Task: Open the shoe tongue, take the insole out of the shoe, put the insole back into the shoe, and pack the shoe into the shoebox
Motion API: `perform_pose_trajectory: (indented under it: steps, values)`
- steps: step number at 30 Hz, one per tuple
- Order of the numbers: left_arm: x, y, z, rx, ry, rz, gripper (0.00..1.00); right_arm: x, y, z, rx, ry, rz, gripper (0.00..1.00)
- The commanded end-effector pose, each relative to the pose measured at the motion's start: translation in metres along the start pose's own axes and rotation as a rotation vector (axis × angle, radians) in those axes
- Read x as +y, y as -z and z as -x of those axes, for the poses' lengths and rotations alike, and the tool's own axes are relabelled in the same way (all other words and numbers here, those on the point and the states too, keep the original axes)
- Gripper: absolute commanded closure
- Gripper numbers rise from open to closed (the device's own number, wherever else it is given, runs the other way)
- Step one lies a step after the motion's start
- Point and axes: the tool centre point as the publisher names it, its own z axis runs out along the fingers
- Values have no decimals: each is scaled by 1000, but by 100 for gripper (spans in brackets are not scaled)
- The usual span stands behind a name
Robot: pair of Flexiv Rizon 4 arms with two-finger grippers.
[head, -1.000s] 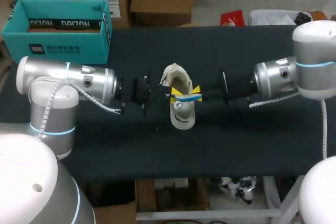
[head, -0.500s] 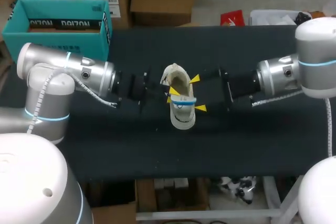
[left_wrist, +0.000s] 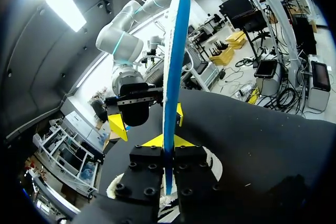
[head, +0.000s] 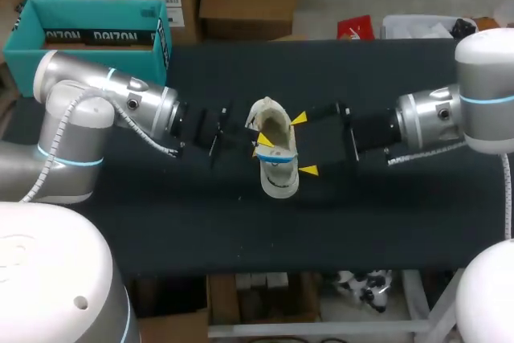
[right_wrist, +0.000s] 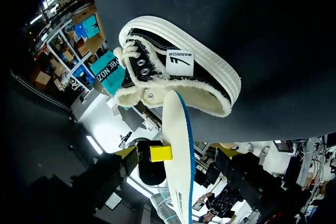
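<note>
Insole [head: 276, 152]: stands on edge just above the shoe [head: 279, 181], pinched between the left gripper [left_wrist: 168, 145] fingers. Beside the shoe, right gripper [head: 304, 144] now spread wide, released and drawn back a little. Suggests the handover is done; leaves sliding it back inside, then packing into the shoebox [head: 88, 46], well apart from the shoe.
</note>
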Motion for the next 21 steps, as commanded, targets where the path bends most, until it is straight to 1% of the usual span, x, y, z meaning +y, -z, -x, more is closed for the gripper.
perform_pose_trajectory:
  steps: [1,2,4,5,7,8,9,10,12,14,20,21]
  values:
    - [9,-3,3,25,-7,-26,100,6,2,-4,66,12,-3,0]
    - [9,-3,3,28,-8,-31,100,7,0,-7,109,18,-6,0]
    - [9,-3,3,32,-15,-35,100,9,-3,-9,133,-7,29,0]
    - [9,-3,3,33,-20,-38,100,9,-4,-10,161,-4,23,0]
    - [9,-2,3,35,-27,-40,100,8,-3,-11,165,-43,58,0]
    - [9,-2,3,35,-33,-40,100,7,-4,-10,181,-56,44,0]
    - [9,-1,3,36,-35,-41,100,6,-5,-9,189,-73,51,0]
    - [10,-1,4,37,-36,-41,100,5,-6,-8,191,-86,65,0]
    - [13,-3,3,42,-39,-41,100,7,-8,-4,198,-108,48,0]
    - [15,-5,2,48,-39,-42,100,8,-9,-3,200,-123,54,0]
    - [21,-9,0,60,-38,-46,100,11,-12,-3,194,-151,49,0]
    - [22,-9,0,62,-37,-45,100,11,-13,-3,195,-153,47,2]
